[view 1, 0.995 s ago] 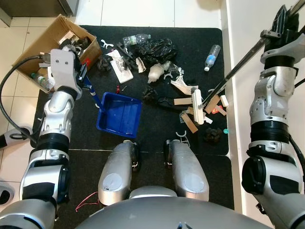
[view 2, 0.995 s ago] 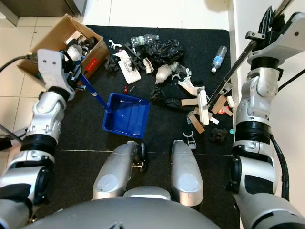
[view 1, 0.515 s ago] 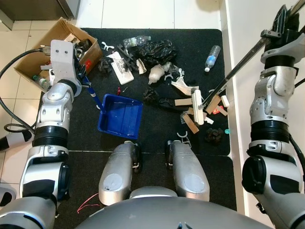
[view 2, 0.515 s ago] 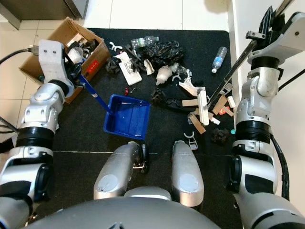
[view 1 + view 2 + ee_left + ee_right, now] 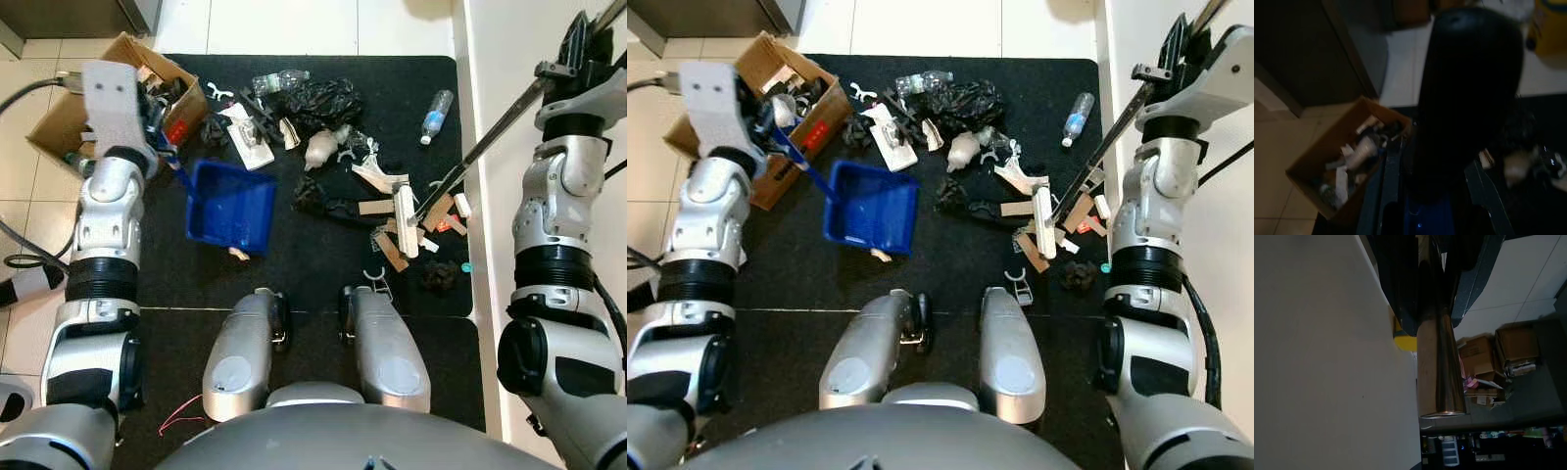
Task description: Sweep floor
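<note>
Broom [image 5: 490,132] handle sits in our right end effector [image 5: 586,44], whose two black fingers are clamped around the metal shaft up at the right edge of the head views, against the pale wall; in the right wrist view the shiny tube [image 5: 1437,357] runs straight out between those fingers. From there the shaft slants down toward our left to the white broom head [image 5: 405,220], which rests on the black mat [image 5: 323,274] among scraps of wood and cardboard. Our left end effector [image 5: 147,103] grips the blue handle of the blue dustpan [image 5: 230,206]; the fingers are closed on it, and the pan hangs just off the mat with its open side up beside the open cardboard box [image 5: 64,113], which already holds bottles and scraps. A small pale piece lies on the mat just under the pan's lower edge. Further out, litter is spread across the upper part of the mat: a crumpled black bag [image 5: 323,98], a clear plastic bottle [image 5: 437,113] near the mat's right edge, another flattened bottle [image 5: 277,80] at the top, white plastic bits and dark clumps. Our two silver legs [image 5: 313,343] stand at the near edge of the mat.
</note>
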Controlling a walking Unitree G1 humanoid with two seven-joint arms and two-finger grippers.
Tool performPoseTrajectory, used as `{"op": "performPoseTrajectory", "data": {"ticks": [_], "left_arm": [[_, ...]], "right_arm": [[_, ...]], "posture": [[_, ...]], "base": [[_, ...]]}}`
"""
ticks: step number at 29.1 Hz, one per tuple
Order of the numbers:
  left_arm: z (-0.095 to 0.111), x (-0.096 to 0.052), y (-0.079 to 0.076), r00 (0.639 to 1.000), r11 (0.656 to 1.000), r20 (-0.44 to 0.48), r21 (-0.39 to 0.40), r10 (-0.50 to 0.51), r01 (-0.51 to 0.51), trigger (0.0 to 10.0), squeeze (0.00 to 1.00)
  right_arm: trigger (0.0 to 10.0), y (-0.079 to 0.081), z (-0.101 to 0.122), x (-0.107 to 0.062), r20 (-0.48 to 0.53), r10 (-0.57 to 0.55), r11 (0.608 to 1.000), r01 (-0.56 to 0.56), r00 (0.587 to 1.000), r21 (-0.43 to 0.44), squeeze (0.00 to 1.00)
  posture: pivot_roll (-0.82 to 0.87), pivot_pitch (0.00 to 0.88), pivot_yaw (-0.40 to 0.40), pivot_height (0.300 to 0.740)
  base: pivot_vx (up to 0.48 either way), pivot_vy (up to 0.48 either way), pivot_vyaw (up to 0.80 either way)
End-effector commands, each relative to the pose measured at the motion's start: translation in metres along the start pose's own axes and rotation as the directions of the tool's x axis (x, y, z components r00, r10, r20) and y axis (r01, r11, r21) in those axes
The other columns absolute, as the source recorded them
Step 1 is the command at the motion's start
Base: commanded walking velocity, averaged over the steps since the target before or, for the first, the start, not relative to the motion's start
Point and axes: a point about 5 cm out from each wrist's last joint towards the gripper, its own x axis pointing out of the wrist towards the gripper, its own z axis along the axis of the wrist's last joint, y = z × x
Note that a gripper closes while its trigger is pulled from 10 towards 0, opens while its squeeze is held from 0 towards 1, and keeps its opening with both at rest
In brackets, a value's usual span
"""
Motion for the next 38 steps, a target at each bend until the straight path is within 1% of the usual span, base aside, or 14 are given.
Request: {"op": "performPoseTrajectory", "data": {"ticks": [1,3,5,10,13,15,19,21,22,24,26,27,31,38], "left_arm": [[0.006,0.003,-0.001,0.998,0.997,0.067,-0.076,-0.003,0.008,10.0,0.00],[0.003,0.008,-0.004,0.997,0.991,0.079,-0.127,-0.023,0.033,10.0,0.00],[0.002,0.009,-0.006,0.996,0.989,0.082,-0.142,-0.031,0.043,10.0,0.00],[-0.006,0.020,-0.015,0.997,0.985,0.024,-0.154,-0.071,0.073,10.0,0.00],[-0.006,0.023,-0.013,0.999,0.992,0.012,-0.117,-0.048,0.049,10.0,0.00],[-0.004,0.025,-0.008,0.999,0.994,0.013,-0.101,-0.032,0.033,10.0,0.00],[0.003,0.028,0.004,1.000,0.993,0.026,-0.116,-0.004,0.006,10.0,0.00],[0.007,0.030,0.018,1.000,0.990,0.019,-0.138,0.013,-0.010,10.0,0.00],[0.007,0.030,0.018,1.000,0.990,0.019,-0.138,0.013,-0.010,10.0,0.00],[0.009,0.031,0.030,1.000,0.986,-0.015,-0.166,0.009,-0.012,10.0,0.00],[0.009,0.032,0.033,0.999,0.983,-0.032,-0.182,-0.002,-0.003,10.0,0.00],[0.007,0.032,0.034,0.999,0.986,-0.047,-0.169,-0.007,-0.001,10.0,0.00],[0.003,0.034,0.031,0.996,0.988,-0.084,-0.151,0.003,-0.016,10.0,0.00],[-0.002,0.039,0.015,0.989,0.993,-0.141,-0.111,-0.051,0.035,10.0,0.00]], "right_arm": [[10.0,-0.004,0.004,0.003,0.033,-0.015,1.000,0.015,0.999,0.002,0.00],[10.0,-0.003,0.002,0.004,0.027,-0.018,1.000,0.018,0.999,0.003,0.00],[10.0,-0.002,0.001,0.005,0.024,-0.020,1.000,0.020,1.000,0.003,0.00],[10.0,-0.005,-0.001,0.012,0.004,-0.064,0.998,0.064,0.998,-0.014,0.00],[10.0,-0.007,0.001,0.015,0.007,-0.075,0.997,0.075,0.997,-0.019,0.00],[10.0,-0.009,0.003,0.018,0.008,-0.078,0.997,0.078,0.997,-0.028,0.00],[10.0,-0.016,0.006,0.020,0.019,-0.085,0.996,0.086,0.996,-0.038,0.00],[10.0,-0.021,0.007,0.019,0.022,-0.092,0.995,0.093,0.996,-0.047,0.00],[10.0,-0.021,0.007,0.019,0.022,-0.092,0.995,0.093,0.996,-0.047,0.00],[10.0,-0.025,0.005,0.019,0.014,-0.100,0.993,0.100,0.995,-0.057,0.00],[10.0,-0.026,0.003,0.018,0.008,-0.103,0.993,0.103,0.995,-0.060,0.00],[10.0,-0.025,0.001,0.019,-0.002,-0.103,0.993,0.103,0.995,-0.063,0.00],[10.0,-0.021,-0.002,0.021,-0.018,-0.094,0.994,0.092,0.995,-0.065,0.00],[10.0,-0.019,0.000,0.028,-0.016,-0.090,0.992,0.088,0.996,-0.086,0.00]], "posture": [[0.02,0.147,0.040,0.740],[0.02,0.152,0.038,0.740],[0.02,0.152,0.038,0.740],[0.00,0.162,0.033,0.740],[-0.01,0.165,0.034,0.740],[-0.02,0.170,0.034,0.740],[-0.02,0.170,0.034,0.740],[-0.02,0.170,0.035,0.740],[-0.02,0.170,0.035,0.740],[0.00,0.171,0.033,0.740],[0.00,0.172,0.032,0.740],[0.00,0.173,0.032,0.740],[0.00,0.176,0.032,0.740],[-0.01,0.180,0.037,0.740]], "base": [[0.000,0.000,0.00],[0.000,0.000,0.00],[0.000,0.000,0.00],[0.000,0.000,0.00],[0.000,0.000,0.00],[0.000,0.000,0.00],[0.000,0.000,0.00],[0.000,0.000,0.00],[0.000,0.000,0.00],[0.000,0.000,0.00],[0.000,0.000,0.00],[0.000,0.000,0.00],[0.000,0.000,0.00],[0.000,0.000,0.00]]}}
